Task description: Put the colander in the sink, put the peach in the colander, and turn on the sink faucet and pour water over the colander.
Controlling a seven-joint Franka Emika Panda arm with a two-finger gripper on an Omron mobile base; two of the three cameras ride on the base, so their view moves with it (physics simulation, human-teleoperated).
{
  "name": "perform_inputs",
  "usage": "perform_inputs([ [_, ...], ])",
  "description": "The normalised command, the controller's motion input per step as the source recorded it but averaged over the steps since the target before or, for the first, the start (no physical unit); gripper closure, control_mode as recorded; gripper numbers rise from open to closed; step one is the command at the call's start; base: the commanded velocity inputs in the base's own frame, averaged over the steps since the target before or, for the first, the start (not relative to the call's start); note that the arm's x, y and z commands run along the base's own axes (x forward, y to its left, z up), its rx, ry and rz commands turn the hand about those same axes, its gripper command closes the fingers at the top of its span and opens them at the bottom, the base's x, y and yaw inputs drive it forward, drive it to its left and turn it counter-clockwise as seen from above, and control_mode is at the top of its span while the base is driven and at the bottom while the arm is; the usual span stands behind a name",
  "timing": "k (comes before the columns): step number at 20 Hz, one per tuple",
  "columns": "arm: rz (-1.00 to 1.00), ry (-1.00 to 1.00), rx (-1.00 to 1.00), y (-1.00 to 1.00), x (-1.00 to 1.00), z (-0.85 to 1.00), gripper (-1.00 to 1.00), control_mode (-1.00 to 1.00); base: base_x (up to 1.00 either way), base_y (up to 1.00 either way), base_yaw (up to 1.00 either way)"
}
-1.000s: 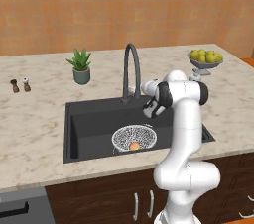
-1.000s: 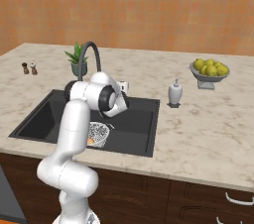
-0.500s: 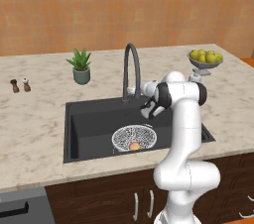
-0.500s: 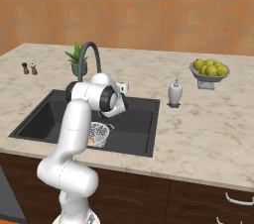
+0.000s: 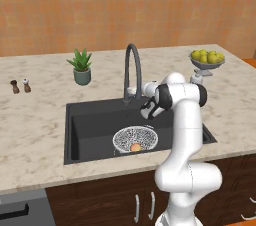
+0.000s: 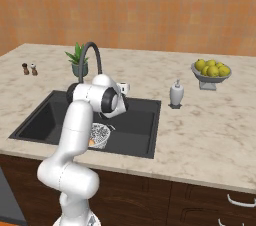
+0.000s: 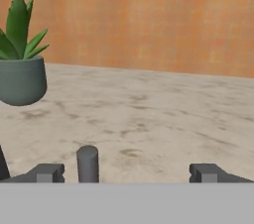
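Note:
The colander [image 5: 135, 137] [image 6: 101, 133] sits in the front of the black sink [image 5: 92, 125] [image 6: 140, 120], and the orange peach [image 5: 135, 147] [image 6: 92, 142] lies inside it. At the sink's back edge rises the dark gooseneck faucet [image 5: 132, 67] [image 6: 91, 55]. My gripper [image 5: 136, 91] [image 6: 123, 89] [image 7: 127, 173] is open, held level beside the faucet's base and above the sink's rear rim. In the hand view a short dark grey stub [image 7: 88, 162] stands between my fingertips [image 7: 47, 172], nearer the left one. No water shows at the spout.
A potted plant [image 5: 81, 67] [image 6: 77, 60] [image 7: 20, 69] stands behind the sink on the left. Two small shakers [image 5: 20, 86] [image 6: 29, 68] are at the far left. A soap dispenser [image 6: 176, 94] and a footed bowl of lemons [image 5: 206, 59] [image 6: 212, 72] are to the right.

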Motion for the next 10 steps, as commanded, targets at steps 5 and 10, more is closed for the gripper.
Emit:
perform_inputs([
  [5, 0.00, 0.00, 0.00, 0.00, 0.13, 0.00, -1.00, -1.00, 0.00, 0.00, 0.00],
  [10, 0.00, 0.00, 0.00, -0.05, 0.05, 0.00, -1.00, -1.00, 0.00, 0.00, 0.00],
])
